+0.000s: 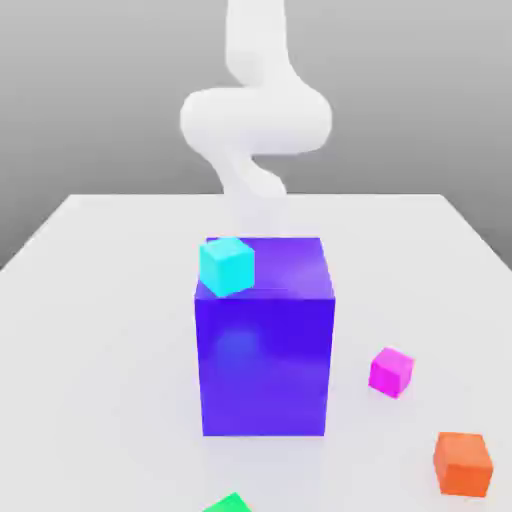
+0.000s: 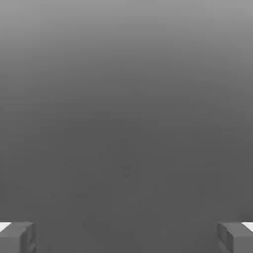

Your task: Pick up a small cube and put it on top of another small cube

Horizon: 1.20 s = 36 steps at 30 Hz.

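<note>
While the white arm (image 1: 262,110) rises behind the big blue-purple block (image 1: 265,360) in the exterior view, the objects on the pale table (image 1: 90,330) can be read across from that view's left. A cyan cube (image 1: 227,265) sits on the block's top face, at the near corner toward the exterior view's left, slightly turned against the block's edges and resting on it. The block itself stands upright near the table's centre, its glossy front face toward the camera. Just below it, at the lower edge of the exterior view, the corner of a green object (image 1: 230,504) enters the picture (too little is visible to tell its form). Toward the exterior view's right of the block, apart from it and lying on the table, is the small cube (image 1: 390,371), magenta-pink and glossy, far smaller than the block. Farther toward the exterior view's right and nearer the camera lies an orange cube (image 1: 463,463), well apart from the small cube and likewise resting on the table. In the hand view the gripper (image 2: 126,237) appears as two grey fingertips (image 2: 17,237) at opposite sides of the picture, standing wide apart with nothing between them; beyond them lies a plain grey background. No cube is in contact with the fingers.
</note>
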Tool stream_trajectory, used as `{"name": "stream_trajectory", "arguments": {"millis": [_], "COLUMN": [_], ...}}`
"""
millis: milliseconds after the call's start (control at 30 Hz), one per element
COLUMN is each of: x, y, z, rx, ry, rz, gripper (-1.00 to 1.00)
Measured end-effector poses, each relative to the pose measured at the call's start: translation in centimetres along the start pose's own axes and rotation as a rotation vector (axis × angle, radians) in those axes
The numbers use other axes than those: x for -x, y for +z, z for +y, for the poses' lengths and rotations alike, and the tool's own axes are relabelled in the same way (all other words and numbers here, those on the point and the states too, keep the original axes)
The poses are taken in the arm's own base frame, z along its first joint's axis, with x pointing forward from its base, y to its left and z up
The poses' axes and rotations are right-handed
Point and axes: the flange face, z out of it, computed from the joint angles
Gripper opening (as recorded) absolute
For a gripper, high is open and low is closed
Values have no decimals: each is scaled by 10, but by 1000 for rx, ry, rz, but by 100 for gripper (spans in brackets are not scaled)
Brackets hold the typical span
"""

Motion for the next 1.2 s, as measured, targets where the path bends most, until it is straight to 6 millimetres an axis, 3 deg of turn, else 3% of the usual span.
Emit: {"name": "stream_trajectory", "arguments": {"millis": [133, 300, 567, 767, 1000, 1200], "x": [33, 94, 216, 308, 397, 412], "y": [73, 151, 243, 282, 300, 320], "z": [-2, -1, 24, 64, 131, 148], "rx": [11, 40, 115, 189, 285, 296], "ry": [-75, -179, -374, -542, -761, -793], "rz": [-135, -285, -487, -601, -689, -689], "gripper": [0, 0, 0, 0, 0, 0]}}
